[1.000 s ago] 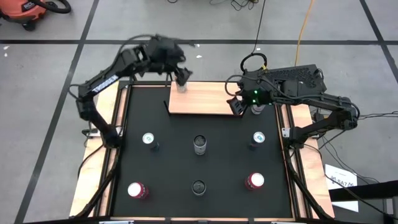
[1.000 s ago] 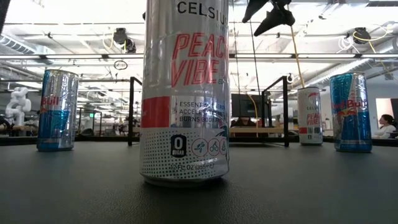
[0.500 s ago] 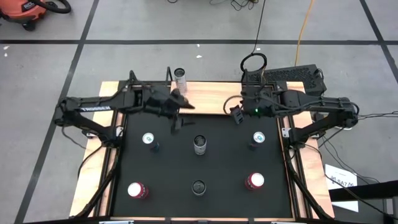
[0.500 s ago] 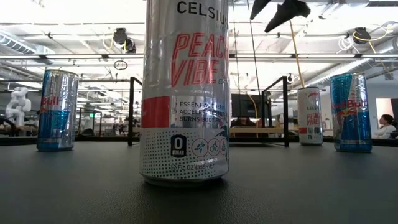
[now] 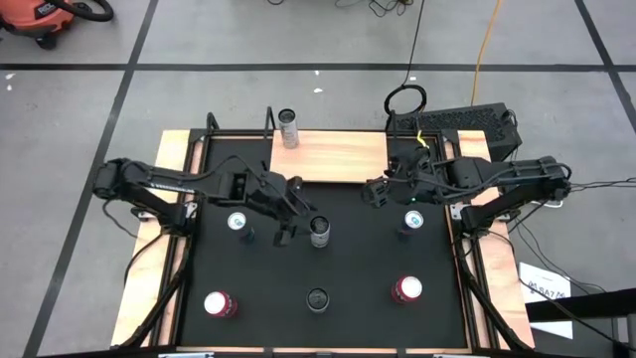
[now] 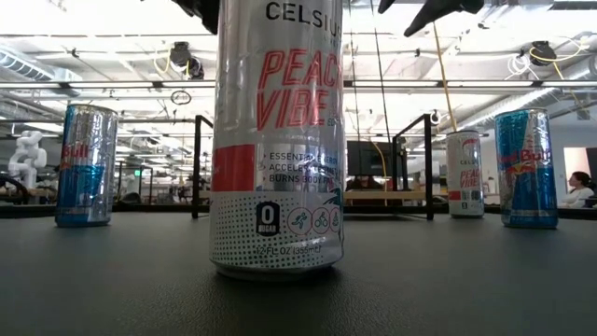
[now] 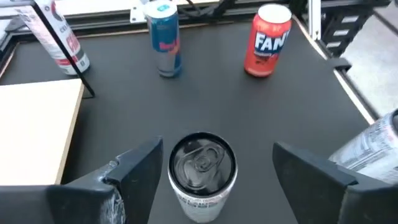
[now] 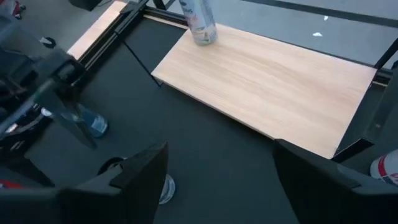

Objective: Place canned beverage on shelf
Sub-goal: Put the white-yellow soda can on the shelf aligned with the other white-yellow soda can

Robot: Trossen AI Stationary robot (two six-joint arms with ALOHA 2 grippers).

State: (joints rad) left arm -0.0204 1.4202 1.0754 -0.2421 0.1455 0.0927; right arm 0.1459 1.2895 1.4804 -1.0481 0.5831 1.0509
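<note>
Left gripper (image 7: pixel 211 171) open, fingers above and short of the silver can (image 5: pixel 319 232) at table centre. Right gripper (image 8: pixel 217 177) open, idle near the shelf (image 5: pixel 333 157) at the far edge. Can looks rigid but smooth, likely slippery; grip mid-body.

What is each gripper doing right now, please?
Left gripper: open, fingers above and short of the silver can, not gripping.
Right gripper: open, empty, near the shelf.

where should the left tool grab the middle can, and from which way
Grip the middle can across its round side wall below the rim, coming in tilted down from the left arm's side. It stands upright with free room around it, and the open left tool has yet to reach it.
</note>
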